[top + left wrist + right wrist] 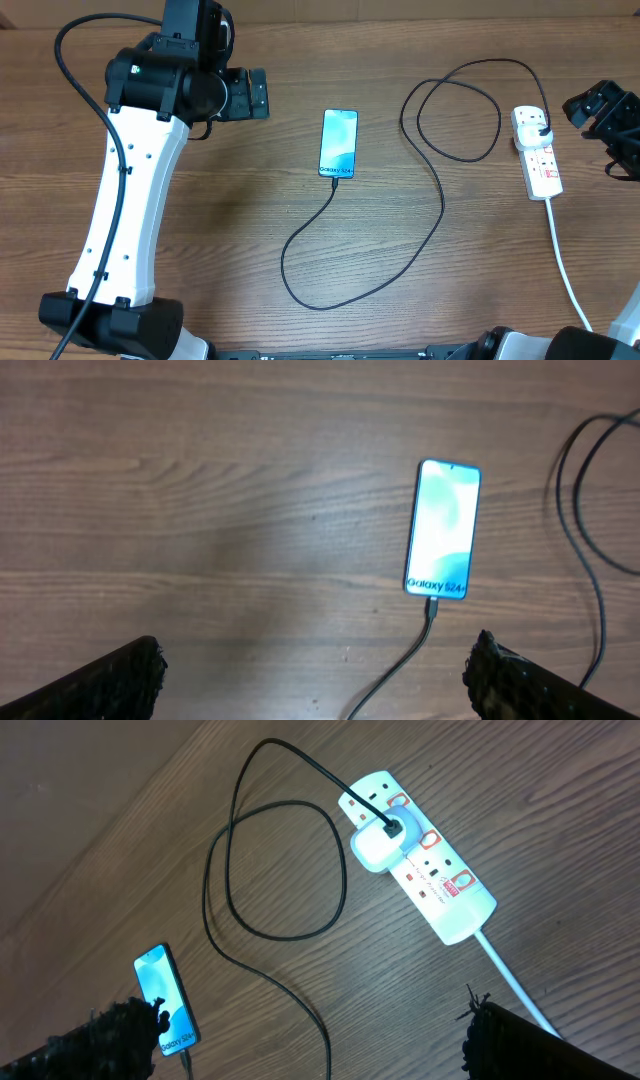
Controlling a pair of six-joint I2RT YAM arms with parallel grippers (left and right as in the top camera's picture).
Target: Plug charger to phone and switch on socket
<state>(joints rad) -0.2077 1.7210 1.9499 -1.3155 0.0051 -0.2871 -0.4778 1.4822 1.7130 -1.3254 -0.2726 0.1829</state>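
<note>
The phone (339,144) lies flat mid-table with its blue screen lit. The black charger cable (437,205) is plugged into its near end, loops across the wood and ends in a plug seated in the white socket strip (538,152) at the right. My left gripper (258,93) hovers open and empty, left of the phone. My right gripper (597,108) is open and empty, to the right of the strip's far end. The left wrist view shows the phone (443,530) and connector (432,608). The right wrist view shows the strip (424,855), its plug (378,844) and the phone (166,1000).
The strip's white cord (570,277) runs to the table's front right edge. The left arm's white link (125,200) stretches over the left side of the table. The cable forms a double loop (455,110) between phone and strip.
</note>
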